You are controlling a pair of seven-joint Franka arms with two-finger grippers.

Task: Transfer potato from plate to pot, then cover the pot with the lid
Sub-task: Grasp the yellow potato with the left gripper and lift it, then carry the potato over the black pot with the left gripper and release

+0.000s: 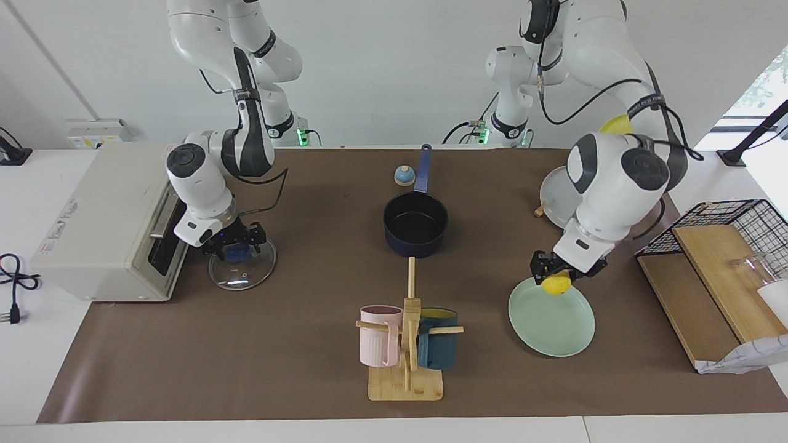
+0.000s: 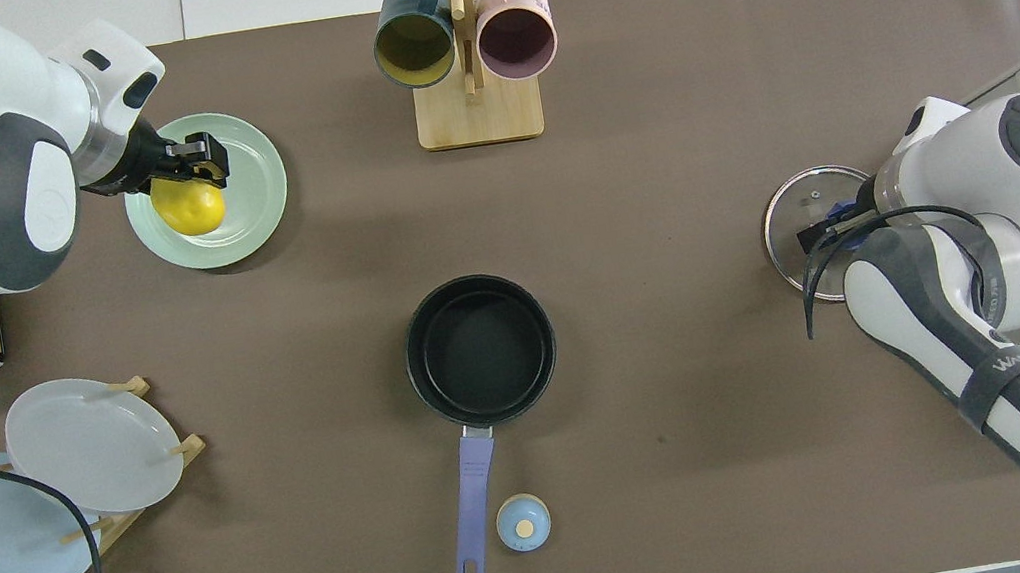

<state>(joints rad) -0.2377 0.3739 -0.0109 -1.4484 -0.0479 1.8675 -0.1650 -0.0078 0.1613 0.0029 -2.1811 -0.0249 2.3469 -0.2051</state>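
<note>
potato gripped in left hand, lifted over the mint plate at the left arm's end of the bench. pot mid-bench. right hand spread wide at the lid knob.

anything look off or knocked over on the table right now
Nothing stands out. The left gripper holds the potato over the plate, the pot sits upright, and the right gripper is at the lid knob.
</note>
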